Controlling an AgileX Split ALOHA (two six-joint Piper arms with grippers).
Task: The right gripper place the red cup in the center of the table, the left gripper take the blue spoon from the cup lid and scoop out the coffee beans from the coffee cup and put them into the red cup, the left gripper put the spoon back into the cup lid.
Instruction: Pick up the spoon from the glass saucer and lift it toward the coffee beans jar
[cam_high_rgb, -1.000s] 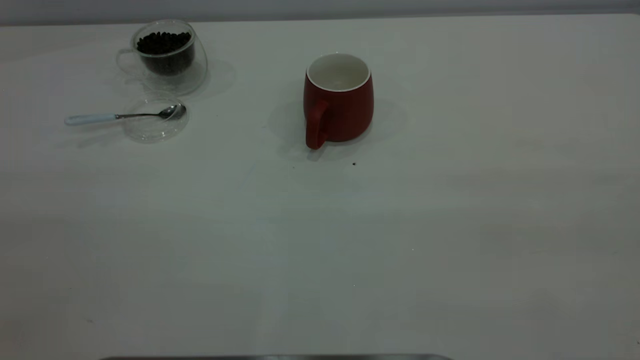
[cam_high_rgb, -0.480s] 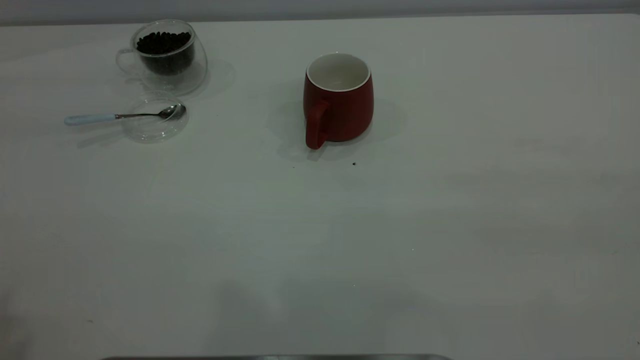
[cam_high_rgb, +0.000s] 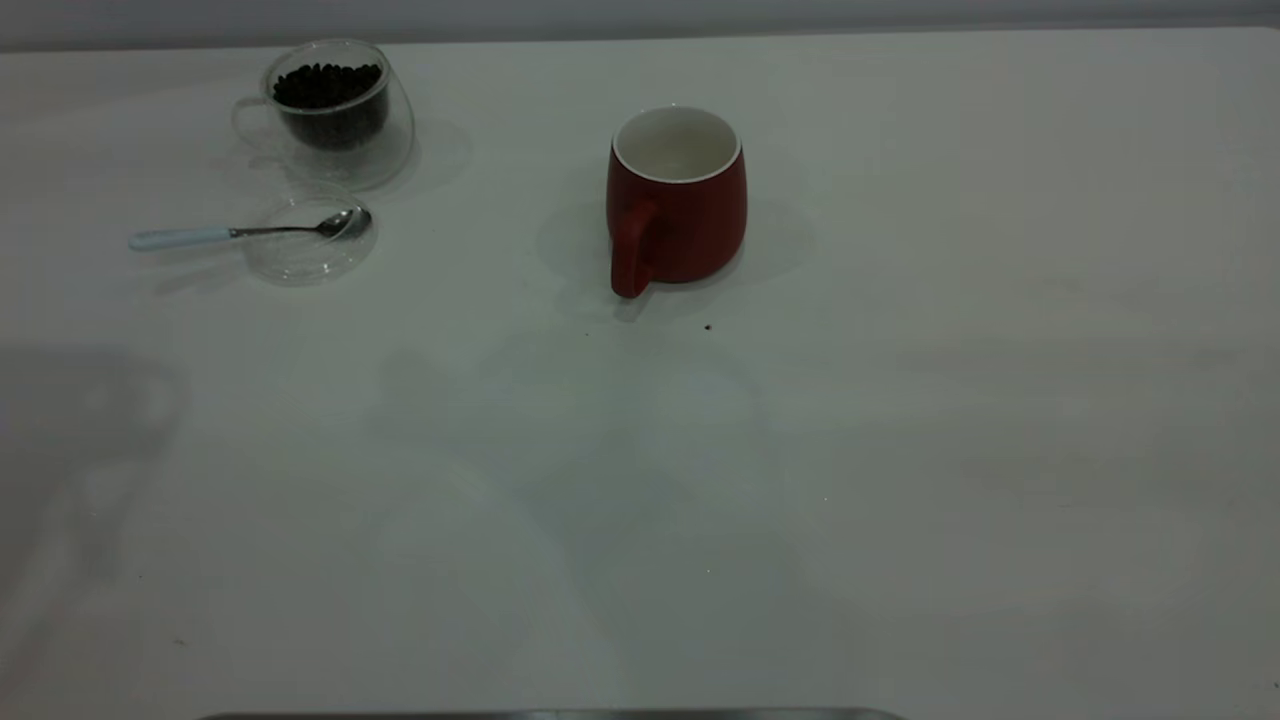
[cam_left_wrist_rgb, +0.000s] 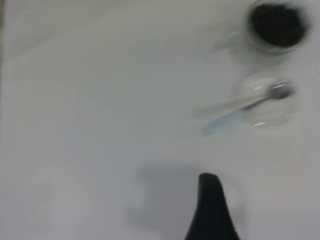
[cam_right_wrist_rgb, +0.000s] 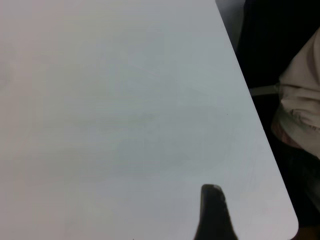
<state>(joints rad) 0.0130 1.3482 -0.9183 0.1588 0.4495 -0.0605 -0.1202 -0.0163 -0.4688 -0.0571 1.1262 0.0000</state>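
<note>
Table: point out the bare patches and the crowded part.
The table is bare across its whole near half, and to the right of the red cup. Crowded: the far left corner, where the glass cup, lid and spoon cluster.

1. No text, label, brand, number or sign can be read on anything in any of the three views.
</note>
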